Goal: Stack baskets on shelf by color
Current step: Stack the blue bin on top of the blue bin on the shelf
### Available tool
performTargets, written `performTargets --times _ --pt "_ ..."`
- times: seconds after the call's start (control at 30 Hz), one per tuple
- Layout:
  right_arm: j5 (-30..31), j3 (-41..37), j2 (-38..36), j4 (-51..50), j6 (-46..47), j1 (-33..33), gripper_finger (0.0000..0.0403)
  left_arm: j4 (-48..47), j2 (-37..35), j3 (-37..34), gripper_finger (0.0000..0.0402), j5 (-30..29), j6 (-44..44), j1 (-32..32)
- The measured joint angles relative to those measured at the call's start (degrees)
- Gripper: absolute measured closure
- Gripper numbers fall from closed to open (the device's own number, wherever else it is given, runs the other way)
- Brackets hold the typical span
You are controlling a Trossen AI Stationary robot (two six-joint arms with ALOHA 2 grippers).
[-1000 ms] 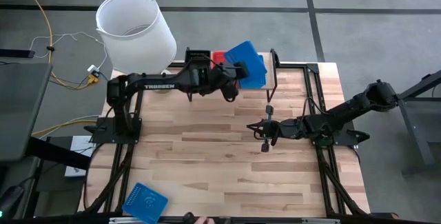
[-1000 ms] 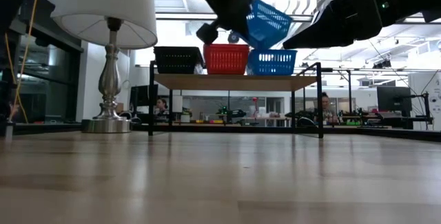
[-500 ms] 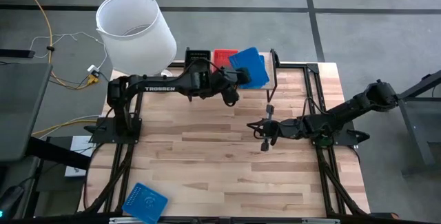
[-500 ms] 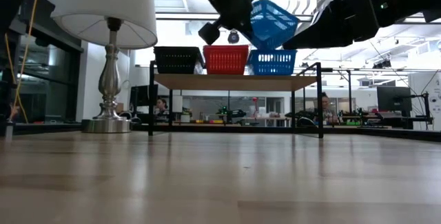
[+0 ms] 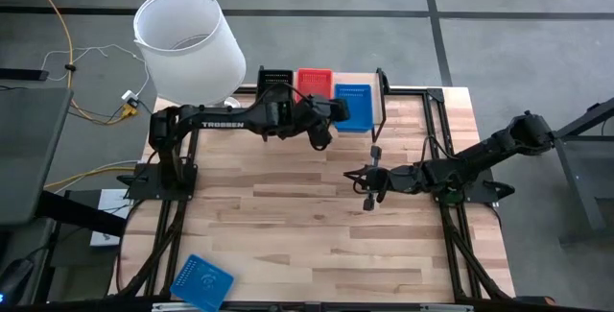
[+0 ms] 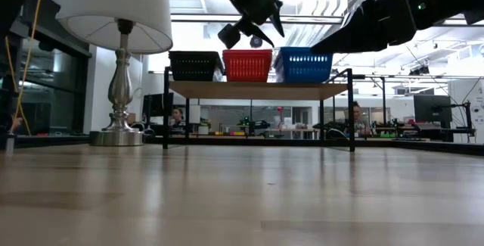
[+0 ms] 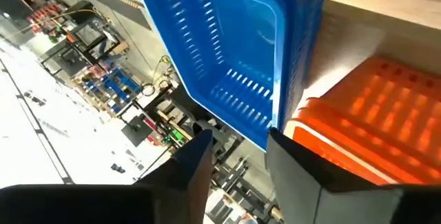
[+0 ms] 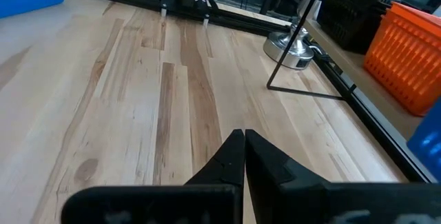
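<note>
On the shelf (image 6: 257, 89) at the table's far edge stand a black basket (image 6: 195, 65), a red basket (image 6: 248, 64) and a blue basket (image 6: 304, 64), side by side. The blue one sits level, nested in another blue basket underneath. My left gripper (image 6: 265, 15) hangs open just above and in front of the blue basket (image 7: 234, 52), its fingers on either side of the near corner, apart from it. My right gripper (image 5: 367, 185) hovers shut over the table's middle right with nothing in it. One more blue basket (image 5: 201, 281) lies at the near left edge.
A lamp with a white shade (image 5: 182, 43) stands at the far left, beside the shelf. The shelf's thin black legs (image 8: 303, 52) rise from the tabletop. Bare wooden tabletop (image 5: 288, 226) stretches between the shelf and the near edge.
My left gripper has opened and let go of the blue basket. The basket, held tilted above the shelf a second ago, has dropped onto the blue basket on the shelf's right end and now sits level in it.
</note>
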Motion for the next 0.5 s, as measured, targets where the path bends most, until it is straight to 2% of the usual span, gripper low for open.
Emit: performTargets --times 0.2,0.37,0.5 --pt "0.02 0.01 0.0 0.0 0.0 0.0 0.0403 1.65 -0.02 0.0 0.0252 -1.99 -3.38 -0.04" --pt "0.07 0.01 0.0 0.02 -0.02 0.0 0.0403 6.74 -0.02 -0.02 0.0248 -11.55 -10.45 -0.95" --pt "0.79 0.01 0.0 0.02 -1.04 0.0 0.0403 9.94 -1.03 -0.07 0.0253 -16.04 -14.51 -2.03"
